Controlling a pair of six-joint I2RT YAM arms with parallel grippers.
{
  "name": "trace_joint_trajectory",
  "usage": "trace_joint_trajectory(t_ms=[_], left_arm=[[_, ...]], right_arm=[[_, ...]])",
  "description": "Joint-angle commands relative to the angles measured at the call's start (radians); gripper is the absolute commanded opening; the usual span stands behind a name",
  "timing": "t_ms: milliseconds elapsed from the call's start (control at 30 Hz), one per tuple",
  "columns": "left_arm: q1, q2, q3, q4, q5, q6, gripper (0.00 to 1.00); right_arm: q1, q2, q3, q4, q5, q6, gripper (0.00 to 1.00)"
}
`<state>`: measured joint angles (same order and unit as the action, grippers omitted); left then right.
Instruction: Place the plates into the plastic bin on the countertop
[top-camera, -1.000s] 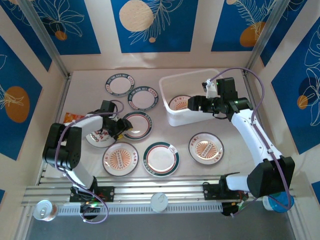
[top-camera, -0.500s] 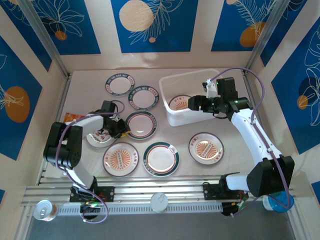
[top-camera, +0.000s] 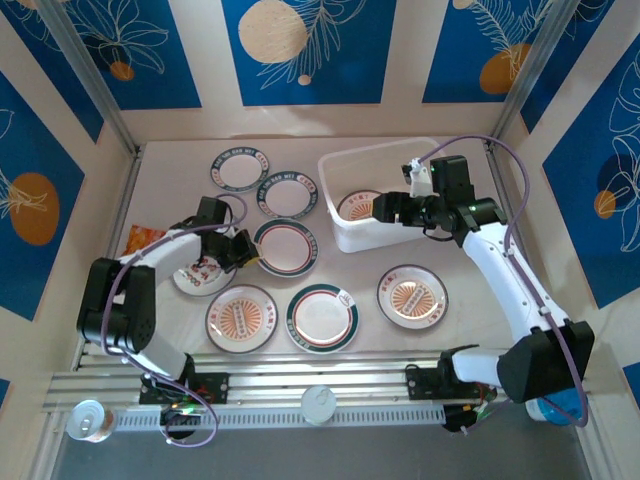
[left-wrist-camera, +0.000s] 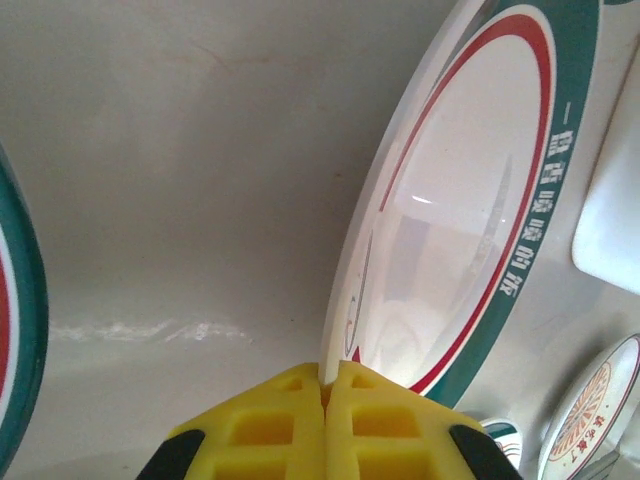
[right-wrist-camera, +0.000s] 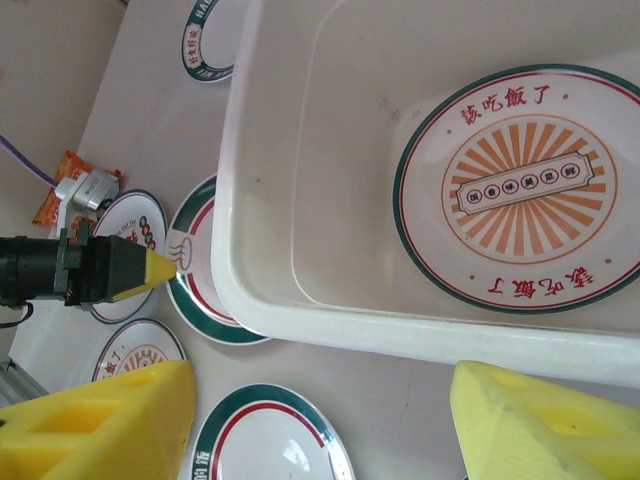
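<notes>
My left gripper is shut on the near-left rim of a green-rimmed plate left of the plastic bin. The yellow pads pinch that plate's white edge. My right gripper hangs open with nothing between its fingers, over the bin's near-left wall. One orange-centred plate lies flat inside the bin. More plates lie on the countertop: two green-rimmed at the back, and a front row.
Another plate lies partly under my left arm. An orange snack packet lies by the left wall. A metal rail runs along the near edge, with a can at its left end. Cream walls close in the sides.
My left gripper has shut on the green-rimmed plate's rim, and the plate has shifted slightly right. The right arm has stayed almost still.
</notes>
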<state>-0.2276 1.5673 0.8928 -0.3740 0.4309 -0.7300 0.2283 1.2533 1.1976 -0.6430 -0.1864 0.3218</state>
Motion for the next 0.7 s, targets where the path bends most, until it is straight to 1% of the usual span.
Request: trace_joint_trajectory(t_ms=[0, 267, 467, 667], left_arm=[[-0.012, -0.049, -0.005, -0.007, 0.033, 0.028, 0.0], [-0.012, -0.135, 0.033, -0.1, 0.032, 0.118, 0.0], [-0.011, -0.189, 0.044, -0.115, 0.044, 0.137, 0.0], [-0.01, -0.192, 0.056, -0.119, 0.078, 0.152, 0.0]], right_arm=[[0.009, -0.036, 0.003, -0.008, 0.001, 0.02, 0.69], [0.017, -0.052, -0.007, 0.001, -0.075, 0.055, 0.69], [0.049, -0.051, -0.014, 0.002, -0.084, 0.071, 0.69], [0.075, -0.048, -0.015, 0.009, -0.072, 0.086, 0.69]])
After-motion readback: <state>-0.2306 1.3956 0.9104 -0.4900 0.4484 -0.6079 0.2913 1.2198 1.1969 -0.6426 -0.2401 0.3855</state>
